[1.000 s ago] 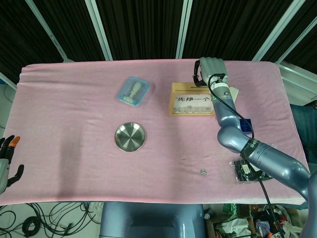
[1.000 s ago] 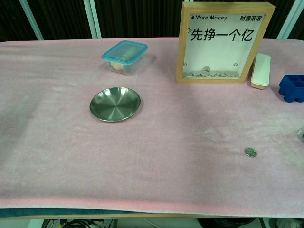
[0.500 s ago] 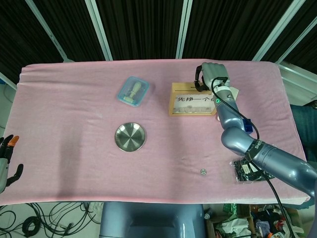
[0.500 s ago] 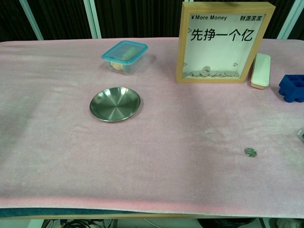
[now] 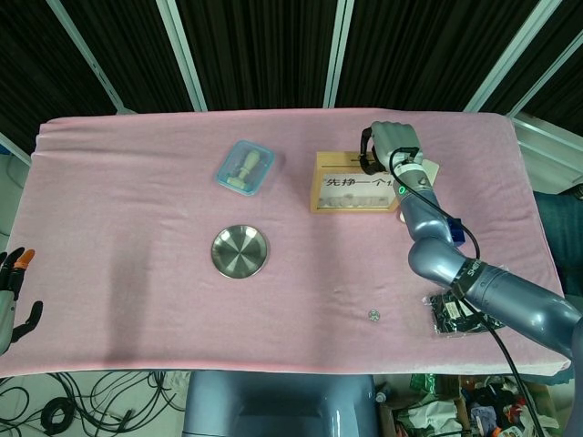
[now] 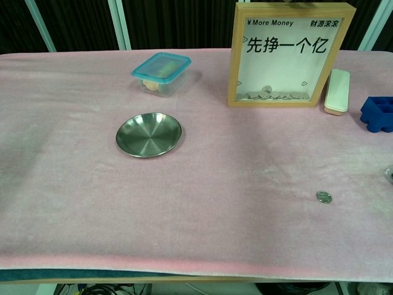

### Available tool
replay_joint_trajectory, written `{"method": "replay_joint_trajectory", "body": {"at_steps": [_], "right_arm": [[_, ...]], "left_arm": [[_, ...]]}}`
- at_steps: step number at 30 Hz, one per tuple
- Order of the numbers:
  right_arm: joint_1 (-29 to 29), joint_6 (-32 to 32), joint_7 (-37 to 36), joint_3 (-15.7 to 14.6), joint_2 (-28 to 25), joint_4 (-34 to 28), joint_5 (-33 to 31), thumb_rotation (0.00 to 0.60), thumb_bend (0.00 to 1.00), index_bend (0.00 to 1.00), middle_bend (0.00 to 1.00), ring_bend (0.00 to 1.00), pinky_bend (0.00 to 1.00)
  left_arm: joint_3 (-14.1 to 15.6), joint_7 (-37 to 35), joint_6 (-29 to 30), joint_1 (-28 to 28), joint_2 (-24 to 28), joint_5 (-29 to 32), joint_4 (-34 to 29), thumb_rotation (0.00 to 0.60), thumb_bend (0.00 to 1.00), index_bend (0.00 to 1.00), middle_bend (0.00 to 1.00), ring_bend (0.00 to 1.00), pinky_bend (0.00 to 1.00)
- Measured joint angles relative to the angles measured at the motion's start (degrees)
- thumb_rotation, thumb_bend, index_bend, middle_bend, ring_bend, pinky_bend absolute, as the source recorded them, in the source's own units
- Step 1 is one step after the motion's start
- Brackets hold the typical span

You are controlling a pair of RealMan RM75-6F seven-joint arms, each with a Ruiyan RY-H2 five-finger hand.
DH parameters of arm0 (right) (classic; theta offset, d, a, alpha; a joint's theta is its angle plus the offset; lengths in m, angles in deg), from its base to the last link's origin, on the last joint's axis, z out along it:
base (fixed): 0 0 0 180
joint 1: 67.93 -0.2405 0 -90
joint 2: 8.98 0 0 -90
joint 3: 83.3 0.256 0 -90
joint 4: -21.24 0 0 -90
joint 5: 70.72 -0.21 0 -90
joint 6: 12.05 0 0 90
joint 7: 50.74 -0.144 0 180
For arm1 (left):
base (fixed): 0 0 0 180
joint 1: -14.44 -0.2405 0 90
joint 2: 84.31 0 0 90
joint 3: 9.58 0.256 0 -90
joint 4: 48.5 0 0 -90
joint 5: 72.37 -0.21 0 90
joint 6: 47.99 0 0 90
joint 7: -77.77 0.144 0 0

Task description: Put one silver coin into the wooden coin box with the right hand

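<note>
Right hand [image 5: 390, 144] over coin box [image 6: 290, 54] top, fingers curled; contents unclear. Left hand [image 5: 13, 296] idle, fingers apart. Table coin [image 6: 323, 196]: thin, light, slippery; pinch by edges.

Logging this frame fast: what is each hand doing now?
Left hand: open, holding nothing.
Right hand: fingers curled above the wooden coin box; contents cannot be told.

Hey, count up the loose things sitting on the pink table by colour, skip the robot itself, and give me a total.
Silver: 2, the dish and the lone coin
Blue or teal: 2, the lidded tub and the blue tray
Wood: 1, the coin box
White: 1, the case beside the box
Black: 1, the packet near the right arm
Total: 7
</note>
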Motion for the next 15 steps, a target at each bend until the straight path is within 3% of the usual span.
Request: {"method": "replay_joint_trajectory", "body": {"at_steps": [15], "right_arm": [[-0.92, 0.25, -2.47, -2.68, 0.58, 1.56, 0.72, 0.6, 0.4, 0.71, 0.91, 0.98, 1.0]], "left_arm": [[-0.08, 0.13, -0.04, 0.02, 0.0, 0.21, 0.01, 0.6, 0.4, 0.06, 0.04, 0.03, 0.0]]}}
